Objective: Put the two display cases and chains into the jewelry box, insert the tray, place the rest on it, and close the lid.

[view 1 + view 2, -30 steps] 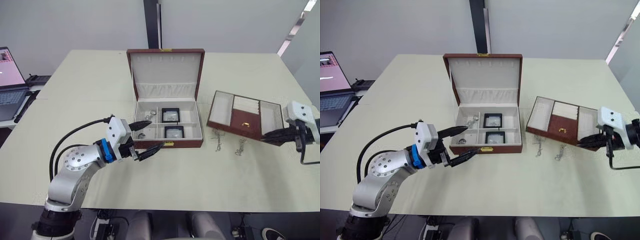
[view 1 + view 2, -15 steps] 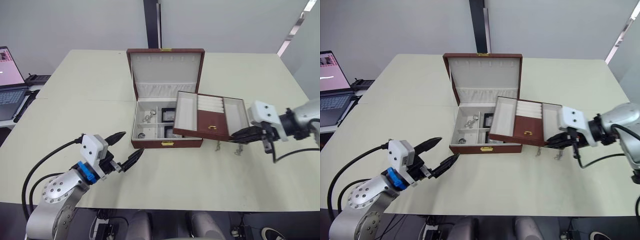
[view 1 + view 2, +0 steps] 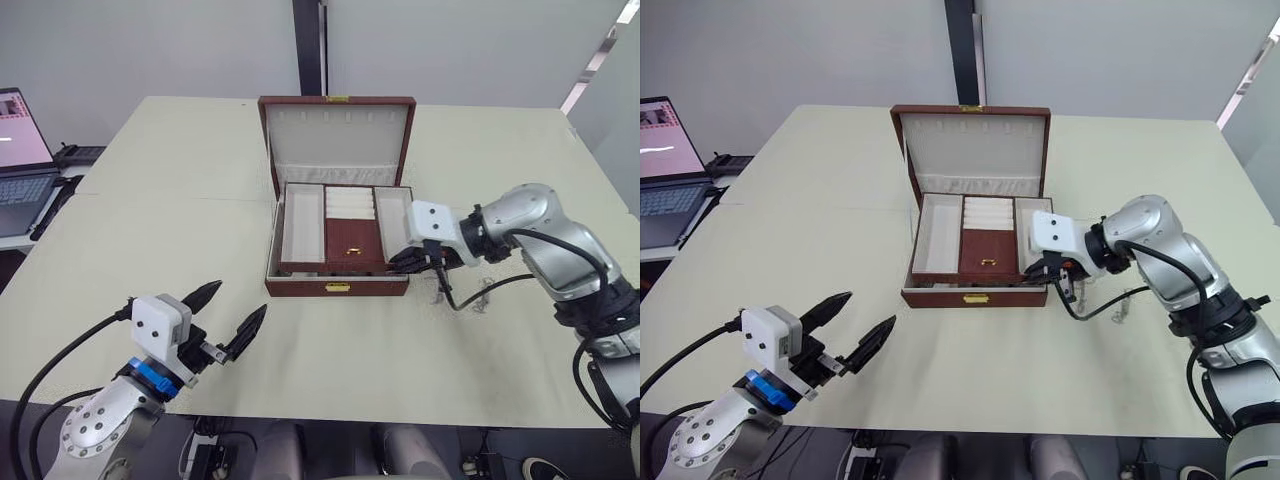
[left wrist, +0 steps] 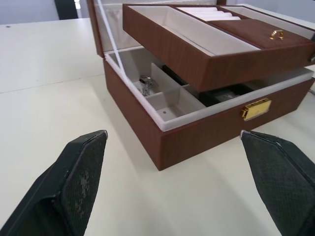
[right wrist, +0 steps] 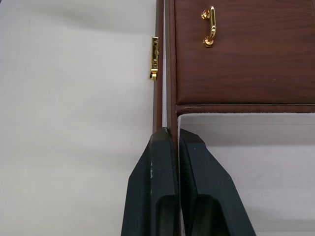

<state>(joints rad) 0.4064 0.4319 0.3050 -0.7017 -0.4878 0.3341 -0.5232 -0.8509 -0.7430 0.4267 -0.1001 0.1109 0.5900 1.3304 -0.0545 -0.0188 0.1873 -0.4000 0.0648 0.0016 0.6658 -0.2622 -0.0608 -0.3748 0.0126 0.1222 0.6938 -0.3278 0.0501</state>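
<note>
Tray (image 3: 343, 226) held above open jewelry box (image 3: 338, 283) at frame centre, wall pinched by right gripper (image 5: 176, 142). Left gripper (image 3: 228, 316) lower left, fingers spread, empty.

Reddish-brown wood-grain jewelry box (image 3: 335, 285) with cream lining and gold clasp; matching brown tray (image 3: 345, 228) with cream compartments; pale cream desk (image 3: 150, 220).
</note>
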